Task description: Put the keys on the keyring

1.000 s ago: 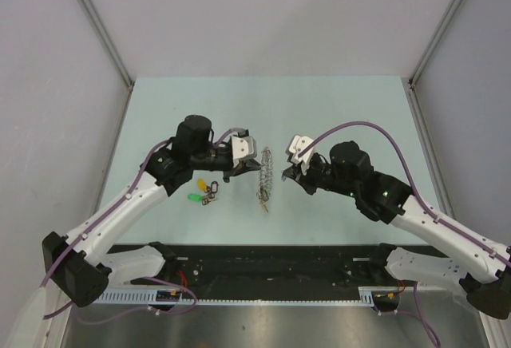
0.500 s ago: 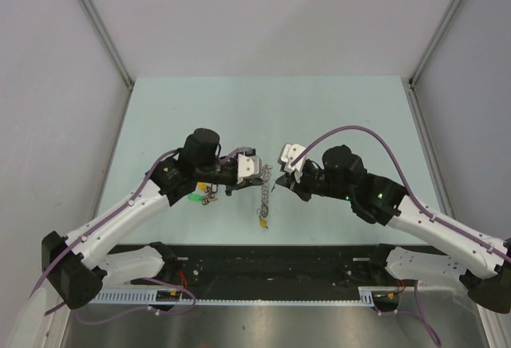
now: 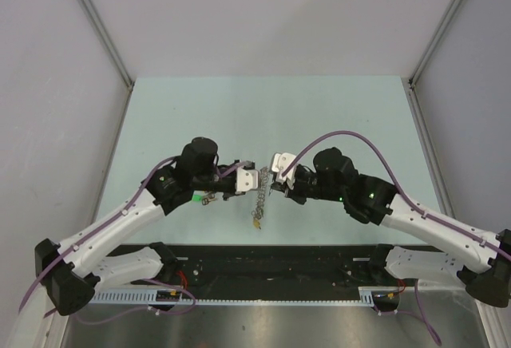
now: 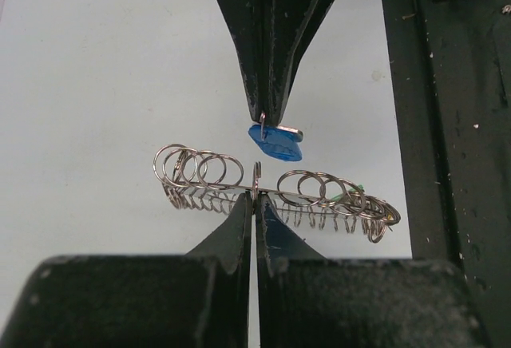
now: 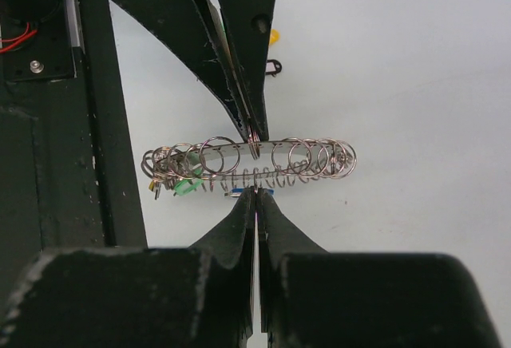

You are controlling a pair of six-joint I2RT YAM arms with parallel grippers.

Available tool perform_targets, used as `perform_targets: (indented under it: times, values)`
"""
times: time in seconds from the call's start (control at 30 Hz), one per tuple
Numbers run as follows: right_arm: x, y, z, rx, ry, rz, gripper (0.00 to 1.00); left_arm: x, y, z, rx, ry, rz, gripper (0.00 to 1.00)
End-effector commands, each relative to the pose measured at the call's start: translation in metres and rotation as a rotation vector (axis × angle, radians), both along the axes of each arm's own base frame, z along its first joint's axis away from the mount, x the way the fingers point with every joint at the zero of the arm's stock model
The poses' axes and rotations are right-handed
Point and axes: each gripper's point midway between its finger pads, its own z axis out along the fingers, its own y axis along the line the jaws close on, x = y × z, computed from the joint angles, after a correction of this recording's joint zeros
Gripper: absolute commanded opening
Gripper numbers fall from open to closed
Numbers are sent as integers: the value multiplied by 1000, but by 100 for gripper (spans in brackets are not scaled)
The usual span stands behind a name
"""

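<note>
Table around the keyring is being lit brightly and evenly from overhead. Shadows beside the keyring are being kept faint and soft. Small glints are being thrown off its loops. Blue key, just above the keyring, is being rendered sharp and saturated. Left gripper and right gripper, below the keyring in their own views, are being blurred toward the lens.

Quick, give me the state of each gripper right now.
The left gripper is closed on the keyring.
The right gripper is closed on the blue-tagged key, pinching its small ring.
</note>
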Motion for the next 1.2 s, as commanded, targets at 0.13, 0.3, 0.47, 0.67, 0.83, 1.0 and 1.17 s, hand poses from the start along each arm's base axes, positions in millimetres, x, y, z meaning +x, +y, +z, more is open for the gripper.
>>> perform_targets:
  times: [0.13, 0.3, 0.47, 0.67, 0.83, 1.0, 1.17]
  values:
    - [3, 8, 7, 4, -127, 17, 0, 1, 3, 19, -26, -184, -3, 0]
    - [3, 9, 9, 3, -161, 15, 0, 1, 4, 20, -27, -207, 1, 0]
    - [3, 13, 10, 7, -185, 17, 0, -1, 3, 20, -29, -207, -3, 0]
    - [2, 15, 8, 5, -185, 29, 0, -1, 2, 22, -45, -206, -1, 0]
    - [1, 16, 5, 3, -180, 31, 0, -1, 1, 22, -50, -203, -6, 0]
    - [0, 18, 6, 13, -184, 36, 0, -4, -1, 23, -61, -198, -21, 0]
    - [0, 17, 7, 18, -187, 34, 0, -5, -2, 23, -65, -191, -27, 0]
